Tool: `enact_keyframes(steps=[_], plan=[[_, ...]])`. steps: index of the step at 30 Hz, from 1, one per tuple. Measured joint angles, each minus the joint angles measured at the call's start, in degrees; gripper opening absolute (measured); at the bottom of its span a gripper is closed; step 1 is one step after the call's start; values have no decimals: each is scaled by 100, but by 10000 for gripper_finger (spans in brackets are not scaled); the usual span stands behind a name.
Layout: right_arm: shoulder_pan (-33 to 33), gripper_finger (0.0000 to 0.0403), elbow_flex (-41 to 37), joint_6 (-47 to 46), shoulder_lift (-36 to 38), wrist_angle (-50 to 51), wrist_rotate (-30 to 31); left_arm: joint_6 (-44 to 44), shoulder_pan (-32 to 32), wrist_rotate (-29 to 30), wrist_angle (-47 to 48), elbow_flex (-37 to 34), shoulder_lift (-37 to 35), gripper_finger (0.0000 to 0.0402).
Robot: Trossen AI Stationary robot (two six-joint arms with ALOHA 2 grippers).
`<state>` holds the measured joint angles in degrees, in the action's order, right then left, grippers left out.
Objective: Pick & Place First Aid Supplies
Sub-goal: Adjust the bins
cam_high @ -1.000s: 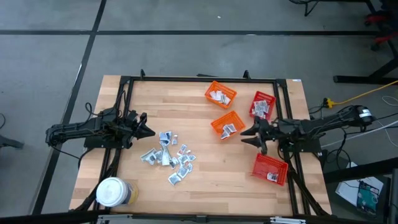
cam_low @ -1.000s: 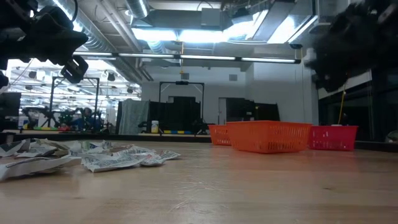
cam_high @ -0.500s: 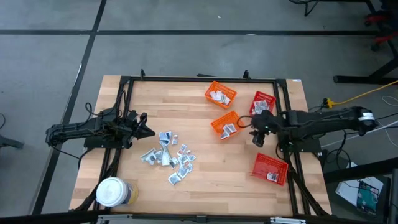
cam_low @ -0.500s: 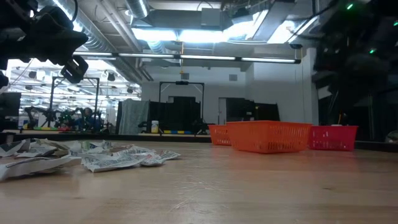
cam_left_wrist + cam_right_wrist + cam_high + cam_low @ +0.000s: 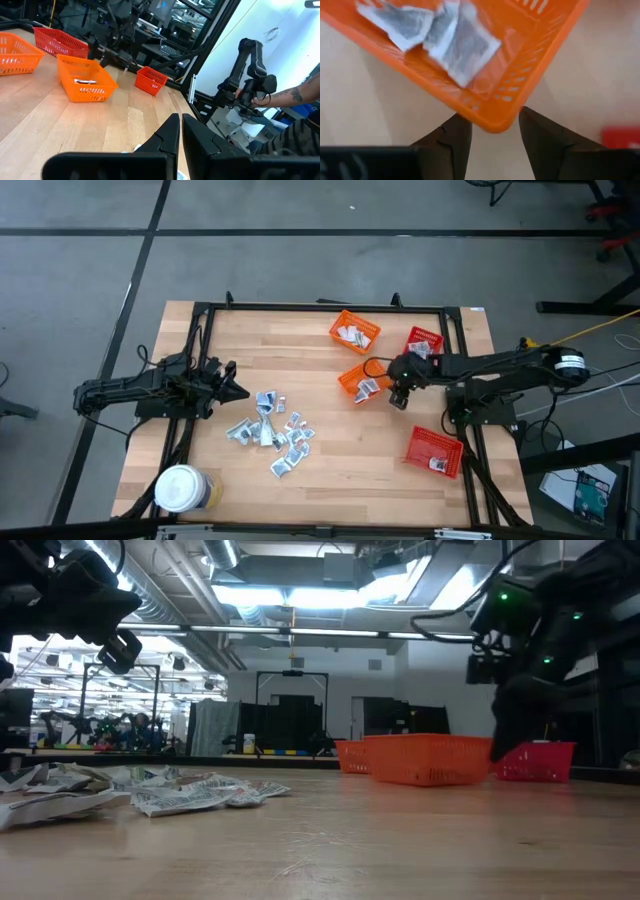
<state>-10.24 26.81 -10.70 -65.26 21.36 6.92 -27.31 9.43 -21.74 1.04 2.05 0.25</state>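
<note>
First aid supplies (image 5: 271, 431): a loose heap of small silvery-white sachets, lower centre-left of the high view, on bare wood. They overlap and are too small to count exactly; more than a dozen. In the low view the heap lies at the far left edge, cut off by the frame.

Sachets already in baskets: some in each of the four, numbers unclear from above. The right wrist view shows about three in the nearer orange basket (image 5: 520, 65), overlapping, print illegible.

Baskets, four:
- orange basket, upper centre (image 5: 355, 332)
- orange basket, centre right (image 5: 362, 379)
- red basket, upper right (image 5: 423, 345), partly hidden by the right arm
- red basket, lower right (image 5: 435, 451), at the table's right edge

Round jar, one (image 5: 181, 489), white lid, lower left corner, near the table edge.

Right gripper (image 5: 398, 397): fingers parted, nothing between them, just beside the centre-right orange basket; its corner lies between the fingertips (image 5: 451, 135) in the wrist view.

Left gripper (image 5: 238, 391): fingers nearly together, holding nothing, just left of the heap.

Open room: bare table (image 5: 350, 460) between heap and lower red basket, and along the upper left.

A person's arm (image 5: 287, 95) shows beyond the table in the left wrist view, partly cut off.
</note>
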Motion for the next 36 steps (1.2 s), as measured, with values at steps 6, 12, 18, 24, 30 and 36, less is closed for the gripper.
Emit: enact_keyframes(steps=[6, 12, 18, 24, 30, 36], plan=[[-229, 163, 8, 396, -285, -691, -233, 0, 0, -2, 0, 1, -2, 15], [-236, 163, 604, 797, -1023, -1122, -459, 0, 1, -1, 0, 1, 0, 15], [-236, 163, 1761, 1330, -2546, -1291, -824, 0, 0, 0, 2, 0, -2, 16], [-234, 163, 3167, 1841, -3542, -1342, -1012, 0, 0, -2, 0, 0, -1, 15], [-326, 163, 4267, 2038, -3846, -1296, -2147, 0, -1, -2, 0, 2, 1, 15], [-572, 163, 4594, 2315, -3624, -377, -1624, 0, 1, -2, 0, 0, 0, 16]])
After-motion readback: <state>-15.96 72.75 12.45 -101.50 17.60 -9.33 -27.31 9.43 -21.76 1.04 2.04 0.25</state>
